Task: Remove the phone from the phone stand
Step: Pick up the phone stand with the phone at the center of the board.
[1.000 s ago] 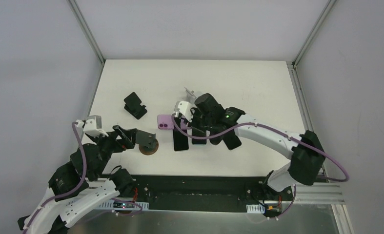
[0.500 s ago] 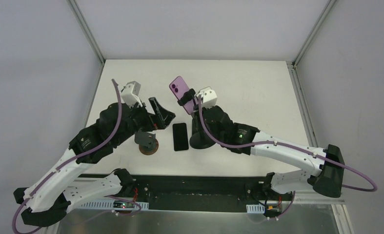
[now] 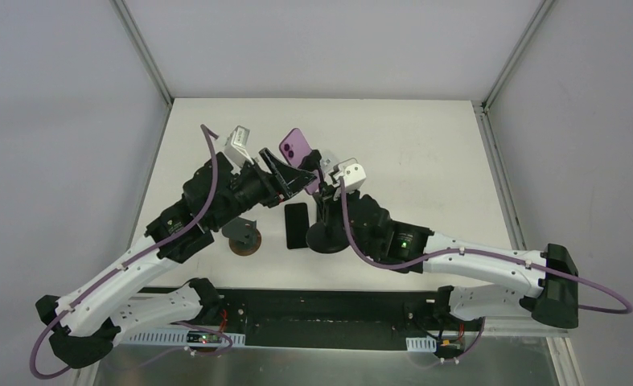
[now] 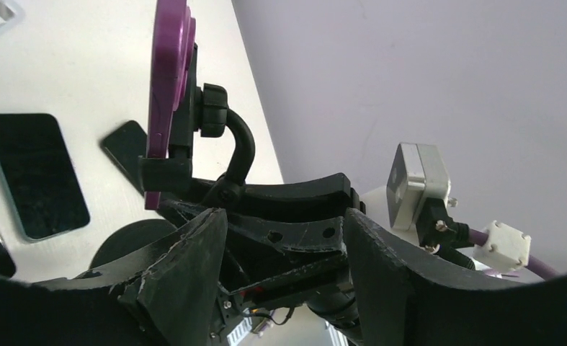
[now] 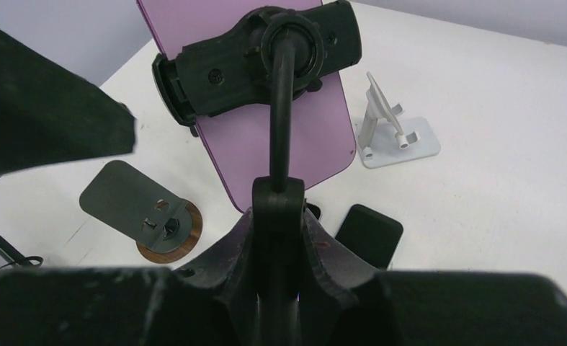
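purple phone still clamped in the stand, up off the table

the purple phone point(image 3: 295, 145) sits in the clamp cradle at the top of the black phone stand point(image 3: 326, 235), tilted back, camera corner pointing to the far side of the table point(image 3: 425, 161). the stand's round base is up off the table and its curved neck comes up to the cradle.

the right pincer point(image 5: 280, 216) is pinching the stand's neck low down, one finger on each side of it. the left pincer point(image 4: 284, 216) is right up beside the phone's lower end with its fingers spread, and the phone isn't between them.

around it: a dark phone point(image 3: 297, 226) lies flat just left of the base, a small stand with a round brown foot point(image 3: 244, 237) sits further left, and a white stand point(image 5: 395, 133) is behind.
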Controlling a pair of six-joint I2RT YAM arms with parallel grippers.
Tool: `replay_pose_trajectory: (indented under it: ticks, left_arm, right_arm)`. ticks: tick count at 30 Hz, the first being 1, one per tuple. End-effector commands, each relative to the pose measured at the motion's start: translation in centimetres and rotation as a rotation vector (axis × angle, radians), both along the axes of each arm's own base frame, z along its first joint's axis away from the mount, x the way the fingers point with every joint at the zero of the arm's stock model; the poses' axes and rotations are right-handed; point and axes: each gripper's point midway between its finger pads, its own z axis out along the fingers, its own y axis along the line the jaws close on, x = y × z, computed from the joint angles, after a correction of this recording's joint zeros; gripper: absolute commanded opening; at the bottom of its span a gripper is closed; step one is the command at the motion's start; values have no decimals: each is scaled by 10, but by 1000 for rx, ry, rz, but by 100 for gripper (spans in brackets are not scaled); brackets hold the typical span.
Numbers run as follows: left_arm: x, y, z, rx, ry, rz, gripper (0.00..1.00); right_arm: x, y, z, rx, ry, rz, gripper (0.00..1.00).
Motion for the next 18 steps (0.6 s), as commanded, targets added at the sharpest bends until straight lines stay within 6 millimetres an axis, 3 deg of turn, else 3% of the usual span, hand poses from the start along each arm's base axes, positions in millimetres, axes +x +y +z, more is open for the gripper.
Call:
replay_pose_trajectory:
  ticks: [1,16,18]
  left_arm:
    - [-8,-13,31,-119,-40,-68,61]
    - [14,-31,-4,-32,1,-37,55]
    - [17,-33,-10,-20,7,-33,47]
  right_arm:
    - [3,-4,75,244,-114,-34,0]
    - [-22,13,83,186,-196,92,0]
    - [-25,16,84,181,-204,108,0]
